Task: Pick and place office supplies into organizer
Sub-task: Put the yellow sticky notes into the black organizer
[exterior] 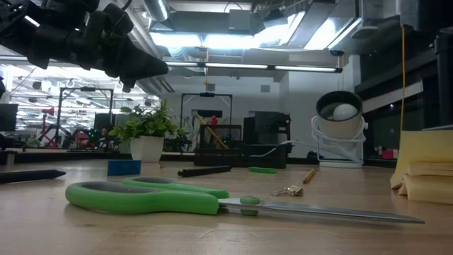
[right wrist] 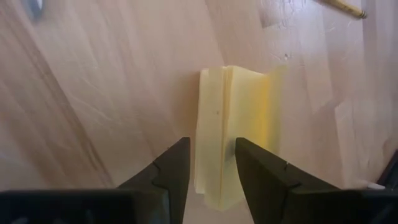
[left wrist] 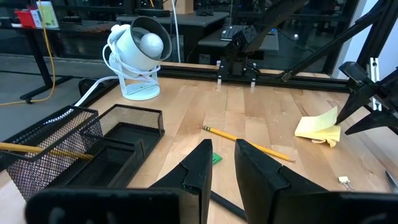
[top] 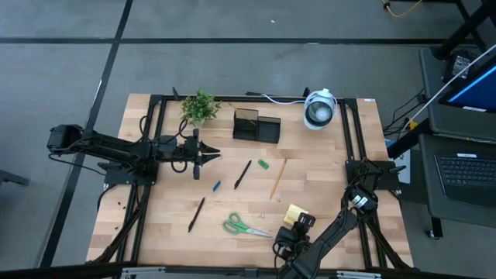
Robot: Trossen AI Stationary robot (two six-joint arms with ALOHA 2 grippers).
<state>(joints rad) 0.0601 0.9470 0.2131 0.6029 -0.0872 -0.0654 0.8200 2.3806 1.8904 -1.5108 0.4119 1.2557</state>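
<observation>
Yellow sticky-note pad (right wrist: 233, 134) lies on the table between my right gripper (right wrist: 210, 171) fingers, jaws narrowly apart, nothing held. Light, floppy paper; I'd pinch the bound edge.

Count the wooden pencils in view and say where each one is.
2. One pencil lies on the table right of the green piece; another pencil rests in the mesh organizer. More may be hidden.

Organizer (top: 256, 125) at table (top: 155, 225) rear centre, plant (top: 199, 107) to its left, lamp (top: 318, 109) to its right. Scissors (top: 245, 227) near front edge; sticky-note pad (top: 294, 212) right of them.
</observation>
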